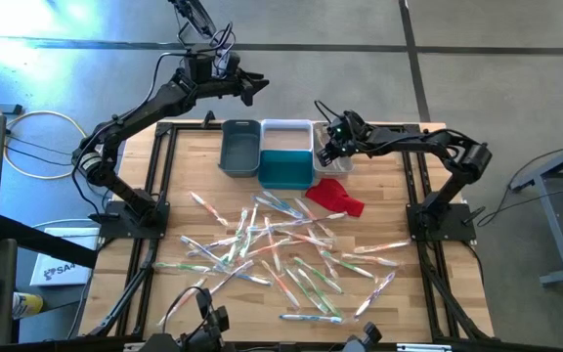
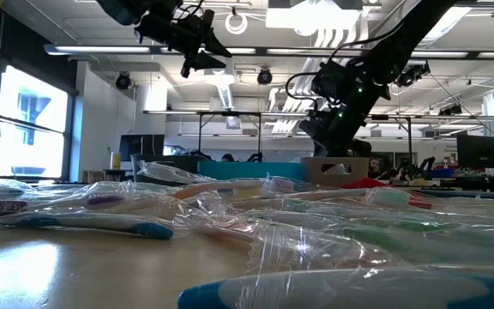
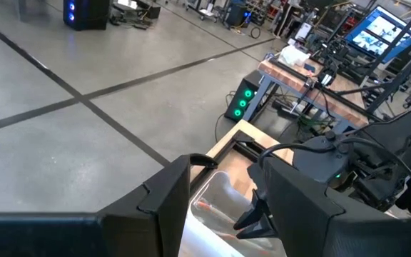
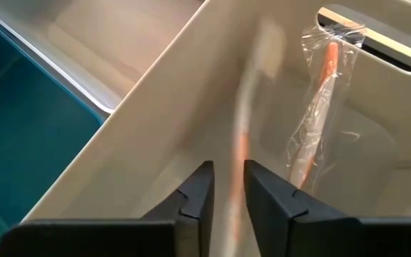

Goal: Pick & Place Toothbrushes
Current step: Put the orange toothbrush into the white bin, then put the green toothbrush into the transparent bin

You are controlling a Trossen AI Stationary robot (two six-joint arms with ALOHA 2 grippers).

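While a blurred orange toothbrush (image 4: 242, 143) sits between the parted fingers of the right tool (image 4: 227, 187) over the white bin (image 4: 191, 107), contact is unclear; the left tool (image 1: 252, 86) hangs open.

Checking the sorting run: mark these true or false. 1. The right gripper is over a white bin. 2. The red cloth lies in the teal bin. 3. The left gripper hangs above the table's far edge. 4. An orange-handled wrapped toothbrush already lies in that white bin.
1. True: right gripper, white plastic bin.
2. False: red cloth lies on the wooden table, beside the teal bin.
3. True: left gripper.
4. True: orange-handled wrapped toothbrush.
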